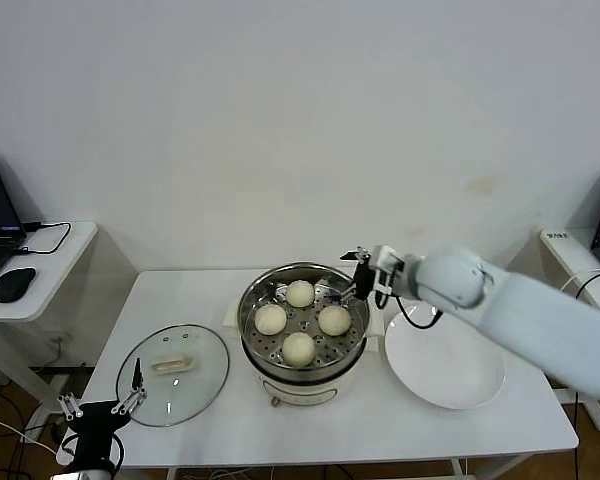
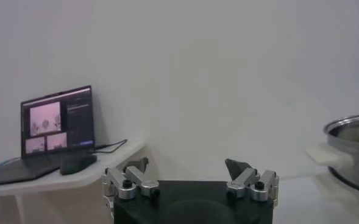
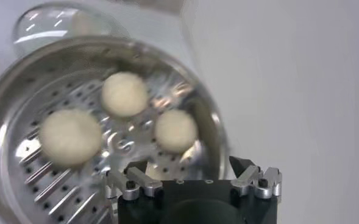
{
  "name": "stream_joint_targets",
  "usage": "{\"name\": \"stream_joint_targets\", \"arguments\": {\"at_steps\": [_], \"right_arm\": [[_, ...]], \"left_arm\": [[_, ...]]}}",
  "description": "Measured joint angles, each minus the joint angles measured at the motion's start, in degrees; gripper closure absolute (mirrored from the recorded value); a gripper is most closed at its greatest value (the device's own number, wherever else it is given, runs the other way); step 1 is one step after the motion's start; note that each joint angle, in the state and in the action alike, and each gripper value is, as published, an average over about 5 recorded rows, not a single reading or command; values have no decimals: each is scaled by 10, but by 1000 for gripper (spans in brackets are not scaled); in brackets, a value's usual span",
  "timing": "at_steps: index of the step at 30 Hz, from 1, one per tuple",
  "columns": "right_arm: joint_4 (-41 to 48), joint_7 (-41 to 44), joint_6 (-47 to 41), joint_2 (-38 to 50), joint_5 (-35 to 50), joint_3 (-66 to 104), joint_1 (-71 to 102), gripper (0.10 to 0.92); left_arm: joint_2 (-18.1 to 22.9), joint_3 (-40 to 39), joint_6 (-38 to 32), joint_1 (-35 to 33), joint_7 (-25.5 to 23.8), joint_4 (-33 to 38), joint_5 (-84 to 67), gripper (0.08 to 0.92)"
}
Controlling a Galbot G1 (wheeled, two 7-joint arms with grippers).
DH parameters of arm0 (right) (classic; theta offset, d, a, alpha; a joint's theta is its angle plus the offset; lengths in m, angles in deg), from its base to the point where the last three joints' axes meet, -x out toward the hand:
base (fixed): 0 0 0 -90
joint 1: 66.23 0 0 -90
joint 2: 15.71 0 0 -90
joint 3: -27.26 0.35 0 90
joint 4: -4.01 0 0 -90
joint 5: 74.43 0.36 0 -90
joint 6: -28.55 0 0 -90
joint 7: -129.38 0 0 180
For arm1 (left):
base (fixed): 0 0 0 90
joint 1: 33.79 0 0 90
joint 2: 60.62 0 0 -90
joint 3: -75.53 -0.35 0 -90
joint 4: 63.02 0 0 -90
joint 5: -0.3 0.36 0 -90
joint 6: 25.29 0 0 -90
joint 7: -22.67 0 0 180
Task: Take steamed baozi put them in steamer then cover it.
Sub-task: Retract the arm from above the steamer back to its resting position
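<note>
I count four steamed baozi and all four sit inside the steamer, spread out on its shiny floor full of little holes. There is one steamer, and it stands in the middle of the white worktop. There is one cover, a round glass one with a pale handle, and it lies flat on the worktop to my left of the steamer, not on it. There is one white plate on my right side of the steamer, with nothing on it. My right end effector hangs over the far right edge of the steamer, just above the rim. Its two fingers stand wide apart and hold nothing. In my right wrist view I see three of the buns below my fingers, none of them touching me. My left end effector waits raised above the near left corner of the worktop, close to the edge of the cover. Its fingers are wide apart too, and they hold nothing.
</note>
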Motion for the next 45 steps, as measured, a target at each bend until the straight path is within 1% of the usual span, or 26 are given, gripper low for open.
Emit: {"name": "stream_joint_targets", "arguments": {"at_steps": [6, 12, 16, 22, 27, 34, 39, 45], "right_arm": [[-11, -53, 120, -31, -47, 199, 220, 203], [-31, -56, 222, -113, -95, 399, 427, 203], [-51, -47, 259, -179, -114, 516, 545, 203], [-72, -44, 295, -273, -146, 657, 687, 203], [-72, -48, 320, -334, -172, 736, 761, 203], [-64, -55, 338, -390, -200, 791, 819, 203], [-59, -57, 348, -417, -219, 810, 844, 203], [-55, -57, 360, -441, -236, 830, 870, 203]], "left_arm": [[-4, -15, 23, 5, 2, -3, -3, 177], [-6, -27, 39, 13, 2, -17, 32, 177], [-13, -25, 45, 19, -2, -34, 102, 177], [-32, -15, 43, 19, -12, -65, 270, 177], [-51, -9, 33, 15, -15, -93, 440, 177], [-69, -18, 21, 27, -12, -126, 638, 177], [-82, -32, 22, 57, -22, -148, 704, 177], [-95, -54, 22, 103, -38, -189, 738, 177]]}}
